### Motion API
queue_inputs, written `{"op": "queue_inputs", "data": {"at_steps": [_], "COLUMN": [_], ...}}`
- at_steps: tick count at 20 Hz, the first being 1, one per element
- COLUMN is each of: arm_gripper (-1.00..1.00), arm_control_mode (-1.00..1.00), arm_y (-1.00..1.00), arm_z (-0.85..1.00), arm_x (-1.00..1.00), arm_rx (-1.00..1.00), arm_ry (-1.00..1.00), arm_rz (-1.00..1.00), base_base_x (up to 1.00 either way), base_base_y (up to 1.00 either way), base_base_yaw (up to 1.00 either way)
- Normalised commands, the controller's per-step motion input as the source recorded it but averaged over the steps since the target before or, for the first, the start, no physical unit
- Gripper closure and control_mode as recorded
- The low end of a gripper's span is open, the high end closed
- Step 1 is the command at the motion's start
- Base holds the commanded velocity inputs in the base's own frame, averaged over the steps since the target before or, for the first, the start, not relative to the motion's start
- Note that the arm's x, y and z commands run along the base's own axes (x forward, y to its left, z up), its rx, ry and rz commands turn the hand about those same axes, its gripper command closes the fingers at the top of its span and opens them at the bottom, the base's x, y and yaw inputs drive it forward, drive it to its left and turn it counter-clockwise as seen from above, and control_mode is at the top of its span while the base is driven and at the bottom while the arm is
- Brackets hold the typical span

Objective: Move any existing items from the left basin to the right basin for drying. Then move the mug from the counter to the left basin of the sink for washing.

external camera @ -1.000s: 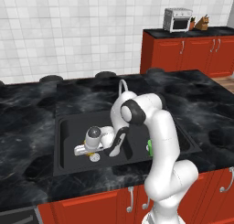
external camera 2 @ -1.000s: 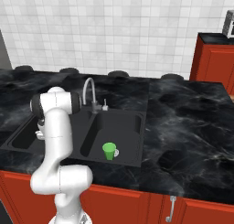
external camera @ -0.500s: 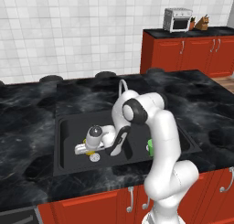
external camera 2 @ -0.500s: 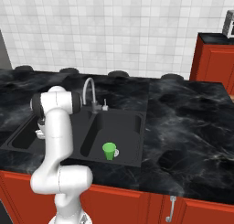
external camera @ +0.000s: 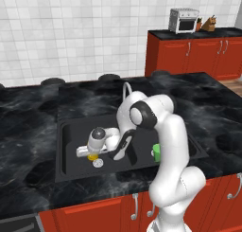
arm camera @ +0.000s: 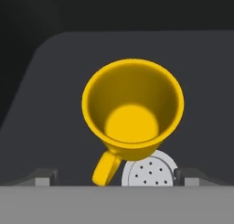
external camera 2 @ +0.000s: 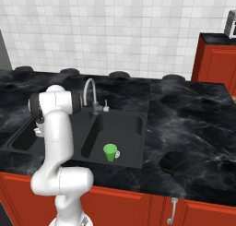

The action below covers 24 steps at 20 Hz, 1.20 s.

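Looking down into the sink (external camera 2: 138,164), most of the job seems done. The little green cup (external camera 2: 109,152) already stands upright in the right basin (external camera 2: 129,128), close to the drain there, so the drying half of the task looks finished. What remains is the last bit of the second half: the yellow mug (arm camera: 132,111) is down in the left basin (external camera: 71,146), mouth up, its handle pointing toward the hand, sitting just beside or partly over the round silver drain (arm camera: 148,170).

The gripper (external camera: 87,152) hangs low in that basin right at the mug. From the hand camera, the two dark fingertips (arm camera: 41,176) stand wide apart on either side, with the mug between them but not touching either one, so I would call the fingers spread and the mug let go, or very nearly. Whether the mug's base truly rests on the basin floor I cannot quite tell from this angle; it may be a touch above it. If it is down, only lifting the arm clear is left.

Around it all, the counter (external camera 2: 184,123) is glossy black with white veins over red cabinets (external camera: 194,53). A curved silver faucet (external camera 2: 90,93) rises behind the divider, white tile covers the wall, and a small toaster oven (external camera: 183,20) sits on the far worktop.
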Motion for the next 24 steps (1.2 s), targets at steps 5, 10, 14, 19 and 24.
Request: {"op": "queue_inputs", "data": {"at_steps": [5,10,14,19,24], "arm_gripper": [-1.00,-1.00,-1.00,-1.00,-1.00], "arm_control_mode": [-1.00,-1.00,-1.00,-1.00,-1.00], "arm_y": [0.02,0.00,0.00,0.00,0.00], "arm_z": [0.33,0.32,0.37,0.39,0.38], "arm_x": [0.00,0.00,0.00,0.00,0.00], "arm_rx": [0.00,0.00,0.00,0.00,0.00], "arm_ry": [0.00,0.01,0.00,0.00,0.01], "arm_rz": [-0.05,-0.05,-0.05,-0.04,-0.03], "base_base_x": [0.00,0.00,0.00,0.00,0.00], "base_base_y": [0.00,0.00,0.00,0.00,0.00], "base_base_yaw": [0.00,0.00,0.00,0.00,0.00]}}
